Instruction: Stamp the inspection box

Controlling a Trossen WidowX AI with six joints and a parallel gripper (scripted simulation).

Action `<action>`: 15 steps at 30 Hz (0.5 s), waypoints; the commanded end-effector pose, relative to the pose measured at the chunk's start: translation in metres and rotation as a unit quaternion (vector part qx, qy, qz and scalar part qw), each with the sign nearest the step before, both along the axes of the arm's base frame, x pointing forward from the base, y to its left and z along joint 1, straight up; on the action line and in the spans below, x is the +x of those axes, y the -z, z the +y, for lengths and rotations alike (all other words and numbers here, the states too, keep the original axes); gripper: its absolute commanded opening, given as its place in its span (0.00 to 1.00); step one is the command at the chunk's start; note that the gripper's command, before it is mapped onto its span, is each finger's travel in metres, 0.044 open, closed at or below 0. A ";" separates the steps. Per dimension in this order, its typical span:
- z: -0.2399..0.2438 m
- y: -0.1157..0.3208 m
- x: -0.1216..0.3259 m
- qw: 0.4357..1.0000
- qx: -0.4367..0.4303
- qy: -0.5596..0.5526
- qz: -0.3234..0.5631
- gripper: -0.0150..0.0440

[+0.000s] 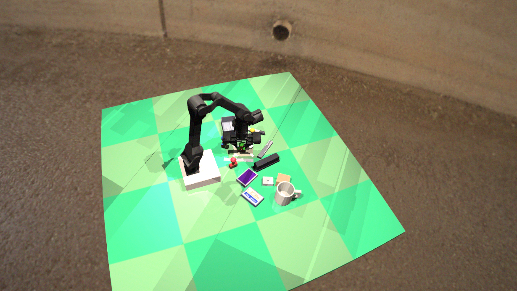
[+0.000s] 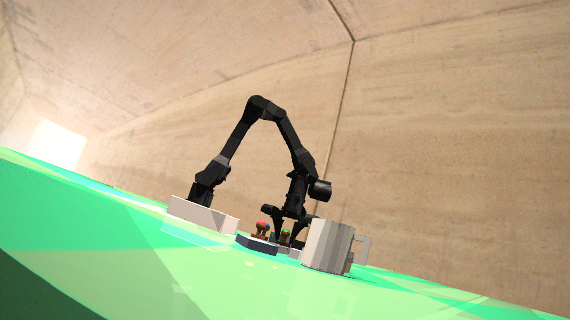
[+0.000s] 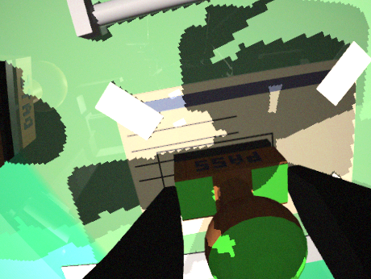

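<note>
My gripper (image 1: 241,149) (image 2: 285,241) (image 3: 233,187) is shut on the PASS stamp (image 1: 241,145) (image 2: 286,232) (image 3: 258,246), a brown stamp with a green-topped knob, held upright. In the wrist view the stamp is over the lower part of the inspection box (image 3: 160,171), a black outline on the cream card (image 3: 314,155). Its base hides most of the box. I cannot tell whether its face touches the card, and no print shows on the visible part. The purple ink pad (image 1: 247,177) lies open, nearer the front in the top view.
A red-knobbed stamp (image 1: 233,162) (image 2: 260,226) and a black stapler (image 1: 266,162) are near the card. White strips (image 3: 129,110) (image 3: 343,72) cover card corners. A mug (image 1: 284,194) (image 2: 328,247), pad lid (image 1: 252,196), small white box (image 1: 267,181) and grey tray (image 1: 227,124) stand around.
</note>
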State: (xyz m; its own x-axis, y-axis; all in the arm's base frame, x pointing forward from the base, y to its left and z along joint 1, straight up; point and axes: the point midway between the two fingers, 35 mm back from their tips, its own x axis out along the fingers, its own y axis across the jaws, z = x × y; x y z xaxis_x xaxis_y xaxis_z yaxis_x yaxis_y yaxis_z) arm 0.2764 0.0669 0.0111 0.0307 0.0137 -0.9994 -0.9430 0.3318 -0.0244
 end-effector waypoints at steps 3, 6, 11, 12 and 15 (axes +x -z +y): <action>0.000 0.003 -0.001 1.000 0.001 -0.002 0.002 0.25; 0.000 0.002 -0.001 1.000 0.001 -0.002 0.002 0.25; 0.000 -0.001 -0.001 1.000 0.001 -0.002 0.002 0.25; 0.000 -0.001 -0.001 1.000 0.001 -0.002 0.002 0.25; 0.000 -0.003 -0.001 1.000 0.001 -0.002 0.002 0.25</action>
State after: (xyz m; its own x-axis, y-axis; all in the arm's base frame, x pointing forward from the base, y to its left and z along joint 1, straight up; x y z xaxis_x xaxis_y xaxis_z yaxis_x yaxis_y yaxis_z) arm 0.2754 0.0667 0.0121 0.0282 0.0133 -0.9995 -0.9432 0.3316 -0.0222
